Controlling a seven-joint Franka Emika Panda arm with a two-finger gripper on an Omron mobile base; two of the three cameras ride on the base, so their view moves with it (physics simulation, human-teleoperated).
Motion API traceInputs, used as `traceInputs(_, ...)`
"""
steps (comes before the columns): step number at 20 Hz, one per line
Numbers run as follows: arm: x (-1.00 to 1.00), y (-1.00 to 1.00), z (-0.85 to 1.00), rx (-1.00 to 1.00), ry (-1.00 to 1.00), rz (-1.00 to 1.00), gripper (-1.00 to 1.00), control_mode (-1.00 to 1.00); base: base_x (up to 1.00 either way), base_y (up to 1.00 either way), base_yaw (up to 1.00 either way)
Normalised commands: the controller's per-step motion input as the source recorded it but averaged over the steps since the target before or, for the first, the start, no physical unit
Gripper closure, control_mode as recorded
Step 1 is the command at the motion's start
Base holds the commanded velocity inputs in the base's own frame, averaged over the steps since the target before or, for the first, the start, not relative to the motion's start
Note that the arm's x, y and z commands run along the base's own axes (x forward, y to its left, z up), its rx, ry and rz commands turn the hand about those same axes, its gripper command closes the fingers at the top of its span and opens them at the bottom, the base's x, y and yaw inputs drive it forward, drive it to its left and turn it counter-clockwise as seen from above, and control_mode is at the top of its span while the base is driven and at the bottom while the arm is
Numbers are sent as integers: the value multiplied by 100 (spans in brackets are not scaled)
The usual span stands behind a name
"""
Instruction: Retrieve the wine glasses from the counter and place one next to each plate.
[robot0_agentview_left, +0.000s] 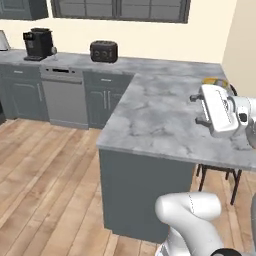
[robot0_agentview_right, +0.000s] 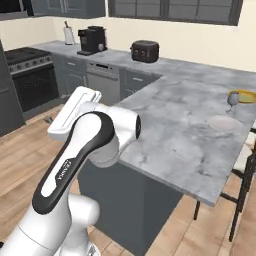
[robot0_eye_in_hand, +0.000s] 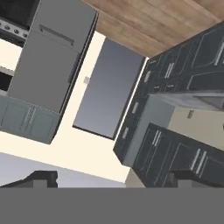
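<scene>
Marble, grey-veined, tops the counter (robot0_agentview_right: 185, 120). One stemmed clear glass (robot0_agentview_right: 233, 102) with a rounded bowl stands between two round plates: a plain pale one (robot0_agentview_right: 223, 123) and a yellow-rimmed one (robot0_agentview_right: 243, 96). A second glass (robot0_agentview_right: 101, 48), tiny, stands just beside the black coffee machine (robot0_agentview_right: 92, 40). One dark, rounded toaster (robot0_agentview_right: 145, 51) sits farther along. The gripper (robot0_agentview_left: 200, 109) has its fingers spread wide, holding nothing.
</scene>
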Motion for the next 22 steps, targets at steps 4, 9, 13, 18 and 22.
traceInputs(4, 0, 0, 0, 0, 0, 0, -100, 100, 15, 100, -41)
traceInputs(9, 0, 0, 0, 0, 0, 0, -100, 100, -26, 100, -19)
traceInputs(13, 0, 0, 0, 0, 0, 0, -100, 100, -26, 100, -20)
traceInputs(18, 0, 0, 0, 0, 0, 0, -100, 100, 20, 100, -37)
traceInputs(22, 0, 0, 0, 0, 0, 0, -100, 100, 27, 100, -33)
